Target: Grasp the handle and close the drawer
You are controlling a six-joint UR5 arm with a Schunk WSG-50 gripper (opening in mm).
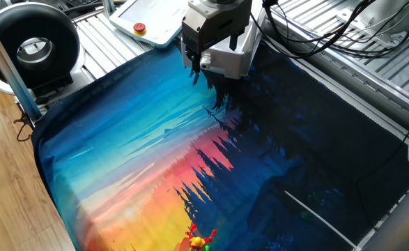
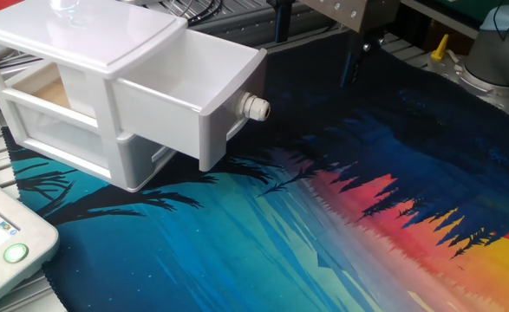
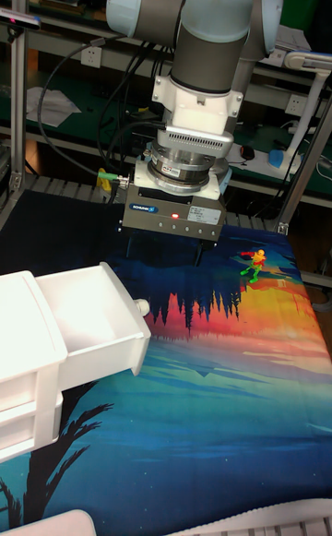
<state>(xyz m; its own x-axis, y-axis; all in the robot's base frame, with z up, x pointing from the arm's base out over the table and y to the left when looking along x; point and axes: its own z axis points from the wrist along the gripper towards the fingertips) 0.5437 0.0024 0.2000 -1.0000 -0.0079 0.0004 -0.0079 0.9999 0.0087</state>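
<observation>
Fingers (image 1: pixel 192 72) are easy for me to read in one fixed view: they are dark against the white unit, so here I can tell that they stand wide apart. My gripper (image 1: pixel 207 82) hangs at the mat's far edge. The white unit (image 1: pixel 240 57) shows right behind it, partly hidden by my own body. A white panel (image 1: pixel 152 21) with a red button lies beyond the mat on the slatted table (image 1: pixel 99 38). A black round device (image 1: pixel 33 45) stands at the left, and a small bright toy (image 1: pixel 198 241) sits at the mat's near edge.

The other fixed view shows the unit on the mat with its top drawer (image 2: pixel 193 95) standing well out, and I see nothing inside it. The handle (image 2: pixel 256 107), a round pale knob, sticks out from the drawer's front. My two fingers come down from the top edge of the picture, clearly apart, with nothing between them. They are beyond the drawer, near the handle but not touching it.

The tall fixed view looks at me from the front. My fingers point down above the mat, spread wide and holding nothing. The drawer juts out at the lower left of the picture. Its handle faces my way, lower than my fingertips and off to one side of them, with a gap of mat between.
</observation>
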